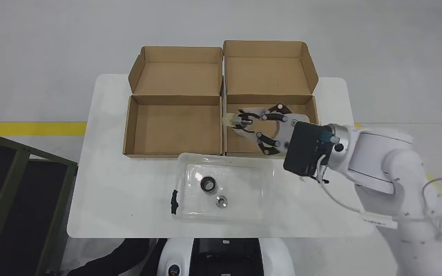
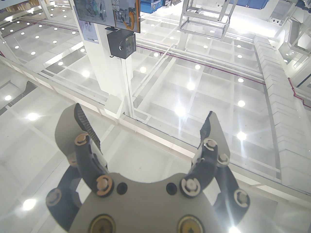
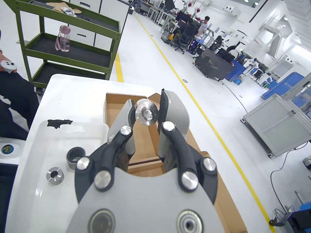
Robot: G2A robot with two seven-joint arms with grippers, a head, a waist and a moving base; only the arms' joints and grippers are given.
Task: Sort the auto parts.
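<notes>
My right gripper (image 3: 146, 112) is shut on a round silver metal part (image 3: 146, 115), pinched by its rim between the two fingers. In the top view this gripper (image 1: 239, 122) hangs over the left side of the right cardboard box (image 1: 269, 99). The left cardboard box (image 1: 173, 127) stands beside it with nothing inside. A clear plastic tray (image 1: 186, 162) at the table's front holds a dark ring (image 1: 206, 185) and a silver slotted collar (image 1: 221, 201). My left gripper (image 2: 143, 120) is open, points up at the ceiling and holds nothing.
Both boxes have their lids folded back toward the table's far edge. A strip of black tape (image 1: 175, 201) marks the tray's left rim. A green cart (image 1: 27, 200) stands off the table's left side. Bare white tabletop lies on either side of the tray.
</notes>
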